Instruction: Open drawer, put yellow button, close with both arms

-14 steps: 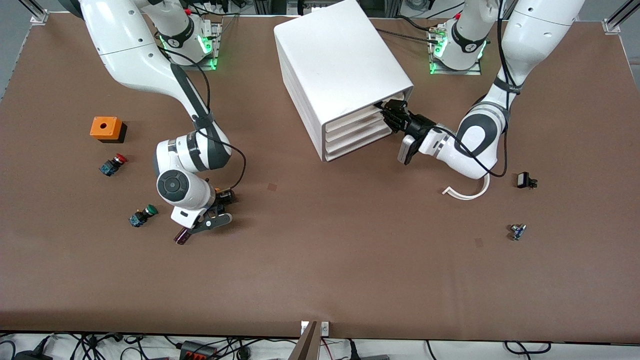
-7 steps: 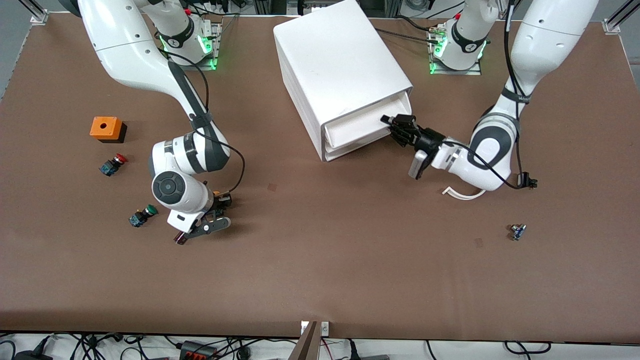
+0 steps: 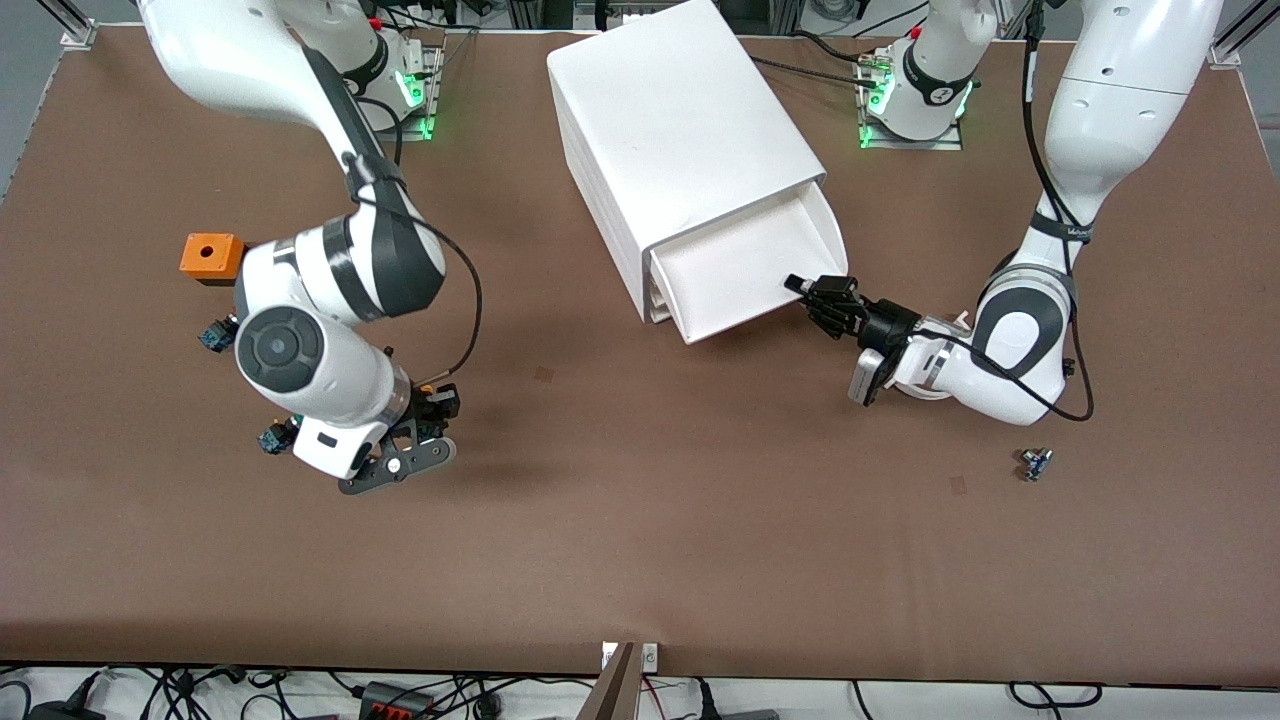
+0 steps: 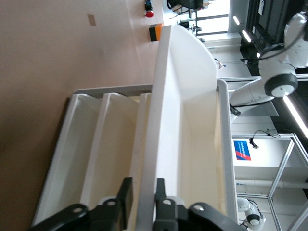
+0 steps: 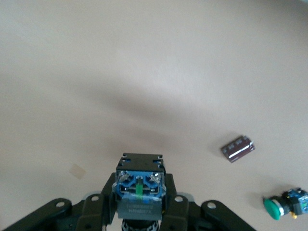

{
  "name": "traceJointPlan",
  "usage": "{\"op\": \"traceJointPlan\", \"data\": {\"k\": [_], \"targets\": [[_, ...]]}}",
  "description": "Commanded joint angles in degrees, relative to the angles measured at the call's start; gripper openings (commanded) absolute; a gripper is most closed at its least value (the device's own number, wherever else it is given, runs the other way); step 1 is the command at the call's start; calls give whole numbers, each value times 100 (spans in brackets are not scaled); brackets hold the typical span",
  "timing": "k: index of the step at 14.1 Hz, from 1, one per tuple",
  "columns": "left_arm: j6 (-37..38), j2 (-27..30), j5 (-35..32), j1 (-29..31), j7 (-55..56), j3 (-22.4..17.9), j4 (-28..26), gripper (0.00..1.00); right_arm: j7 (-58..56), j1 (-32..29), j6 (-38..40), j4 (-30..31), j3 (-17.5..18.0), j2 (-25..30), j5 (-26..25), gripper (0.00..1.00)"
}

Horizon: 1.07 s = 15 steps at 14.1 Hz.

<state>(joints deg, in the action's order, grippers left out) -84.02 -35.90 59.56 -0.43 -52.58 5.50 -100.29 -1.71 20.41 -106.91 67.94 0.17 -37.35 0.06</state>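
The white cabinet [image 3: 680,130] stands at the robots' end of the table, and its top drawer [image 3: 740,270] is pulled well out and empty. My left gripper [image 3: 812,293] is at the drawer's front wall. In the left wrist view the drawer [image 4: 192,125] runs away from my left gripper [image 4: 143,180]. Its fingers straddle the front wall with a thin gap on one side, so it is open. My right gripper [image 3: 425,410] hangs over the table toward the right arm's end, shut on the yellow button [image 5: 139,192]. Its blue-black body shows, and the cap is hidden.
An orange box [image 3: 211,257] and a blue-bodied button [image 3: 212,335] lie partly hidden by the right arm. The green button [image 5: 284,204] and a small dark red part [image 5: 237,147] lie on the table under the right gripper's area. A small blue part [image 3: 1035,463] lies near the left arm.
The left gripper pulled the top drawer out toward the front camera, then loosened. The right gripper shut on the yellow button and lifted it off the table.
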Motion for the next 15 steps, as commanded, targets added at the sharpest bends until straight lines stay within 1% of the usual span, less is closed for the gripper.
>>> {"op": "traceJointPlan", "data": {"k": [1,2,4,6,8,10,12,13,15], "targets": [[-71,3,-129,148,203,-22,238,100,-40,269,231,-307,9,192,73,0],[-19,117,-172,209,439,-31,238,100,-31,401,319,-395,-9,193,73,0],[314,232,-461,315,1116,-31,517,100,4,673,442,-536,-17,289,73,0],[543,294,-1075,341,1722,-31,974,100,362,972,425,-562,-9,430,82,0],[615,425,-1585,359,2311,-40,1177,100,757,1279,434,-869,0,430,82,0],[588,610,-2287,350,2795,-23,1213,100,1572,1674,364,-914,-9,404,73,0],[588,707,-3121,298,3488,38,1511,100,2260,2026,276,-993,0,378,73,0],[588,742,-3526,272,3857,74,1634,100,2358,2132,241,-993,9,369,82,0],[553,795,-4309,79,4587,74,1714,100,2508,2352,92,-1002,9,351,82,0]]}}
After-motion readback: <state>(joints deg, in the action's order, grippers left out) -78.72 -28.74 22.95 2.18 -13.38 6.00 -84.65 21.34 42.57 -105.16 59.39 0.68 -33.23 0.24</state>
